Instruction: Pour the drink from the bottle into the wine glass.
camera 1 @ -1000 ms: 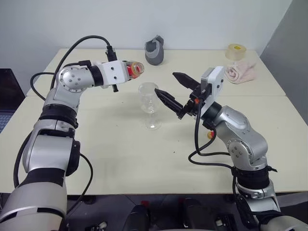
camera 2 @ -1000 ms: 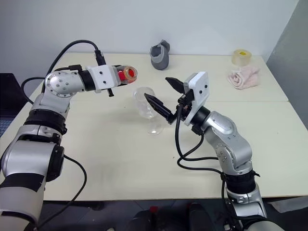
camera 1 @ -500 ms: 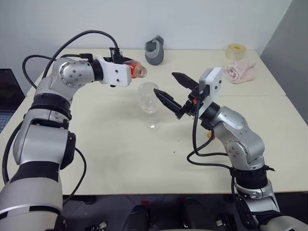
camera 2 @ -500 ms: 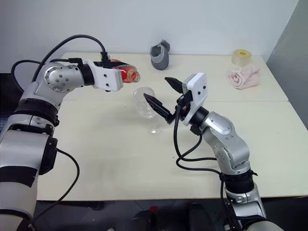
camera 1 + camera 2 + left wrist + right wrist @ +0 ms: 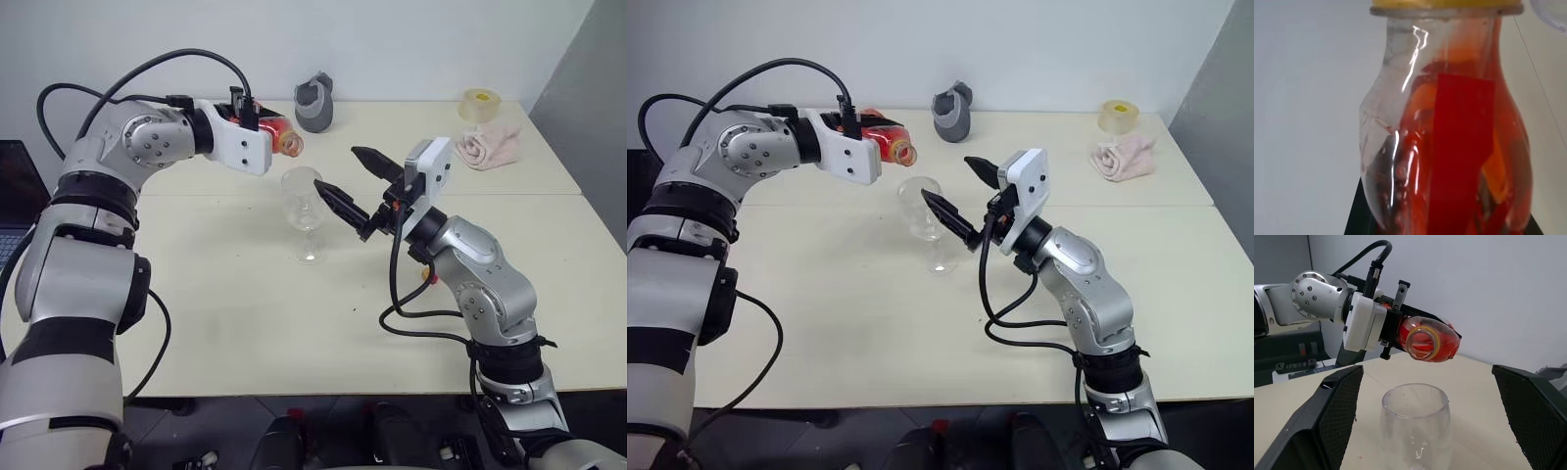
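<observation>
Nearest, at about four o'clock on the cream table (image 5: 245,333): right gripper (image 5: 345,182), released, two black fingers spread wide, one just beside the wine glass (image 5: 306,213) bowl on its three o'clock side, the other raised farther back; nothing between them. In the right wrist view, both finger pads (image 5: 1337,406) standing well apart with the glass rim between and beyond them.

At centre: wine glass upright on its round foot, bowl empty, no liquid visible inside.

Above and just past the glass, toward eleven o'clock: left gripper (image 5: 884,144) clenched on the bottle (image 5: 890,145), gripped around the body. Bottle tipped to near level, yellowish open mouth pointing toward the glass and slightly down, hanging just above and behind the rim, apart from it. Drink (image 5: 1459,161) bright red-orange, pooled in the bottle's body around the red label; none seen leaving the mouth. Open mouth ring facing the camera in the right wrist view, directly over the glass rim.

Farther back, at twelve o'clock: grey holder-like object (image 5: 315,102) near the table's far edge. At two o'clock, far corner: crumpled pink cloth (image 5: 488,145), with a yellowish tape roll (image 5: 477,104) just behind it. Seam between two tabletops crossing from nine to three o'clock behind the glass.
</observation>
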Controlling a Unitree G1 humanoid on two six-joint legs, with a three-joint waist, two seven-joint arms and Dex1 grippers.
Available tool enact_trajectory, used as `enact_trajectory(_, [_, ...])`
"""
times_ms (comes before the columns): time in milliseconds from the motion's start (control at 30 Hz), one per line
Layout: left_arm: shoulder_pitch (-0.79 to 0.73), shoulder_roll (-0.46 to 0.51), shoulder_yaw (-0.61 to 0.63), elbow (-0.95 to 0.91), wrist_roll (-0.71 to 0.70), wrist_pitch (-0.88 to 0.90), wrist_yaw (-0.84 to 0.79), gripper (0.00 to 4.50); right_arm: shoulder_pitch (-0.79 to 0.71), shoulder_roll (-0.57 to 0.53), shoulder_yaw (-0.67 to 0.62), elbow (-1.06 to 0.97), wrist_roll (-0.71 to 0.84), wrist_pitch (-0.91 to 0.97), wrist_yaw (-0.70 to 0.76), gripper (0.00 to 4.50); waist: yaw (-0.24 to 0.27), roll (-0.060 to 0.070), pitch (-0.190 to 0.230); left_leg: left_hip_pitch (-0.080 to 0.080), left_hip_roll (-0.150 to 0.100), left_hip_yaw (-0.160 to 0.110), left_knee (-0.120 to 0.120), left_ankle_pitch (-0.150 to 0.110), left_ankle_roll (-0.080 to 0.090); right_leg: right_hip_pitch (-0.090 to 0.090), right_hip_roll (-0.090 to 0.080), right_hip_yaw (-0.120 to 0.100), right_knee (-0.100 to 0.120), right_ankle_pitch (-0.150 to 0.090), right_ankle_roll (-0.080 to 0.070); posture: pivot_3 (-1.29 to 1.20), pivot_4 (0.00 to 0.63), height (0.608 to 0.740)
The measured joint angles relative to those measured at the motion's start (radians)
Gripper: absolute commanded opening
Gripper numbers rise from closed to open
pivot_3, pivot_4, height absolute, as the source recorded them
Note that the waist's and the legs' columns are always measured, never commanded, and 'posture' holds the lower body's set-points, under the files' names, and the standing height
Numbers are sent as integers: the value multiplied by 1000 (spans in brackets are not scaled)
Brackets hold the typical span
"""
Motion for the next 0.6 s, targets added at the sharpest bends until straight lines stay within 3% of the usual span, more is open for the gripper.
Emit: enact_trajectory(600, [-44,26,-60,29,94,-33,91,1005,0,6,0,15,-4,-14,5,4500,0,0,0,0,0,0,0,0,0,0,0,0,0,0,0,0,150,740])
